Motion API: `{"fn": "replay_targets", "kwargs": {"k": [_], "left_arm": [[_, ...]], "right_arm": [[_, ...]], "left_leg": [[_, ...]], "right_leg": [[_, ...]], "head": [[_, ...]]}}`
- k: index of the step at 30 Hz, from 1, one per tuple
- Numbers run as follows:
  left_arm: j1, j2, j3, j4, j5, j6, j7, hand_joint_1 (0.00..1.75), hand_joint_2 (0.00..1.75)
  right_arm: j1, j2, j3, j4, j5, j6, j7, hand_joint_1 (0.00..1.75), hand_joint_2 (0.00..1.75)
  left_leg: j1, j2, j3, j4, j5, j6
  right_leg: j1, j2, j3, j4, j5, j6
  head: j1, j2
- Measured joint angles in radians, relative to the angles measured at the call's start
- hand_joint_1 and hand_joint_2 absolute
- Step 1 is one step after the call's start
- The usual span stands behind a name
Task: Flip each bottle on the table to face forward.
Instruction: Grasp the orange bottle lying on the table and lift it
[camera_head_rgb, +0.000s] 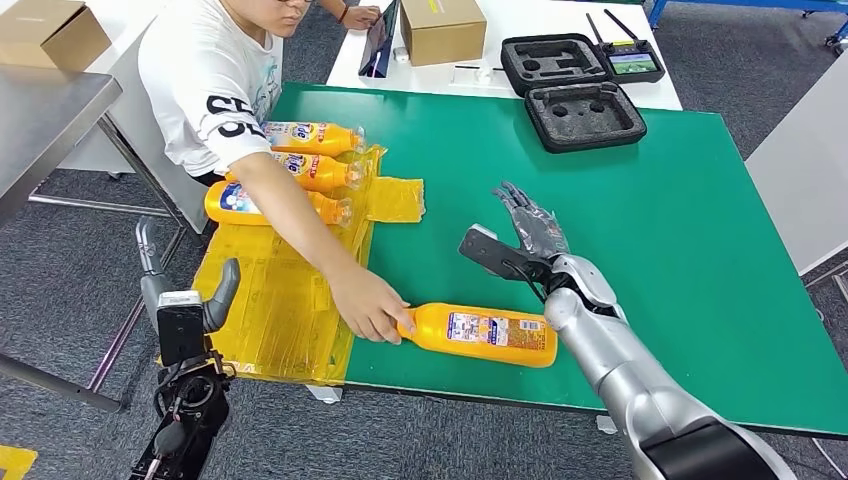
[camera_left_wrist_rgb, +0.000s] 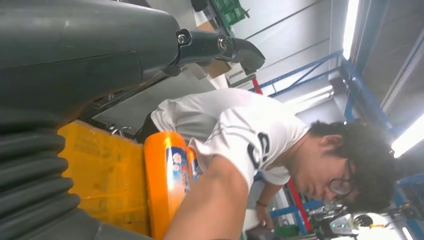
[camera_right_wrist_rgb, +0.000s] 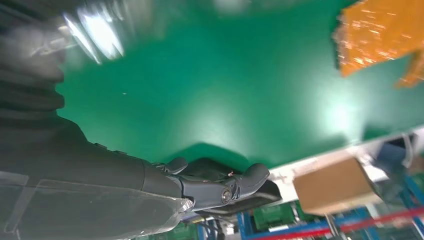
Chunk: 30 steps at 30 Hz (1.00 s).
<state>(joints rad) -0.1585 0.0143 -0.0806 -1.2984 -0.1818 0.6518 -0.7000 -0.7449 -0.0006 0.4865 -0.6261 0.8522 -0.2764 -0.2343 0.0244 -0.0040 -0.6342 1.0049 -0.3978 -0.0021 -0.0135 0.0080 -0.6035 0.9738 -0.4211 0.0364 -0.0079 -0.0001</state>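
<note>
An orange bottle (camera_head_rgb: 483, 333) lies on its side at the lower centre of the head view, on the green desk (camera_head_rgb: 680, 250) near its front edge, label up, neck pointing left. A person's hand (camera_head_rgb: 368, 305) rests on the neck end; the arm (camera_head_rgb: 285, 205) reaches down from the upper left across a yellow sheet (camera_head_rgb: 270, 310).

The right hand (camera_head_rgb: 520, 240) hovers just above and right of the bottle, not touching it. Its fingers (camera_head_rgb: 530, 215) are spread wide and hold nothing; the thumb (camera_head_rgb: 490, 255) sticks out to the left. In the right wrist view the same hand (camera_right_wrist_rgb: 215, 187) is over bare green desk, fingers slightly curved and apart, with the yellow sheet (camera_right_wrist_rgb: 380, 35) at the upper right, blurred.

The left hand (camera_head_rgb: 185, 310) is at the lower left of the head view, off the desk's left edge beside the sheet. Its fingers (camera_head_rgb: 225, 285) are apart and hold nothing.

Three more bottles lie on their sides at the upper left of the sheet: the farthest (camera_head_rgb: 312, 137), the middle one (camera_head_rgb: 318, 171) and the nearest (camera_head_rgb: 240, 205), the last partly hidden by the arm. In the left wrist view one bottle (camera_left_wrist_rgb: 167, 185) lies on the sheet (camera_left_wrist_rgb: 105, 175) in front of the person (camera_left_wrist_rgb: 240, 135).

At the top of the head view, a white table carries a cardboard box (camera_head_rgb: 443, 28), a tablet (camera_head_rgb: 381, 40), an open black foam case (camera_head_rgb: 570, 85) and a controller (camera_head_rgb: 633, 60). Another box (camera_head_rgb: 50, 32) sits at the upper left.
</note>
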Motion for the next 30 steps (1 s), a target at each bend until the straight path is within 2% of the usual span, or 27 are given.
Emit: {"fn": "replay_targets", "kwargs": {"k": [13,16,23,30], "left_arm": [[0.000,0.014,-0.018,0.043,0.012,-0.008,0.000,0.00,1.75],[0.002,0.018,-0.018,0.048,0.016,-0.009,0.000,0.00,1.75],[0.025,0.024,-0.018,0.046,0.020,-0.005,0.000,0.00,1.75],[0.048,0.030,-0.015,0.043,0.017,-0.006,0.000,0.00,1.75]], "right_arm": [[-0.071,0.028,0.025,0.139,0.039,0.068,0.032,0.00,1.75],[-0.072,0.037,0.028,0.150,0.008,0.072,-0.010,0.00,1.75],[-0.060,0.050,0.013,0.100,-0.121,0.102,-0.176,0.00,1.75],[0.004,0.036,0.014,-0.085,-0.244,0.190,-0.213,0.00,1.75]], "left_leg": [[0.000,0.000,0.000,0.000,0.000,0.000],[0.000,0.000,0.000,0.000,0.000,0.000],[0.000,0.000,0.000,0.000,0.000,0.000],[0.000,0.000,0.000,0.000,0.000,0.000]], "right_leg": [[0.000,0.000,0.000,0.000,0.000,0.000],[0.000,0.000,0.000,0.000,0.000,0.000],[0.000,0.000,0.000,0.000,0.000,0.000],[0.000,0.000,0.000,0.000,0.000,0.000]], "head": [[0.000,0.000],[0.000,0.000],[0.000,0.000],[0.000,0.000]]}}
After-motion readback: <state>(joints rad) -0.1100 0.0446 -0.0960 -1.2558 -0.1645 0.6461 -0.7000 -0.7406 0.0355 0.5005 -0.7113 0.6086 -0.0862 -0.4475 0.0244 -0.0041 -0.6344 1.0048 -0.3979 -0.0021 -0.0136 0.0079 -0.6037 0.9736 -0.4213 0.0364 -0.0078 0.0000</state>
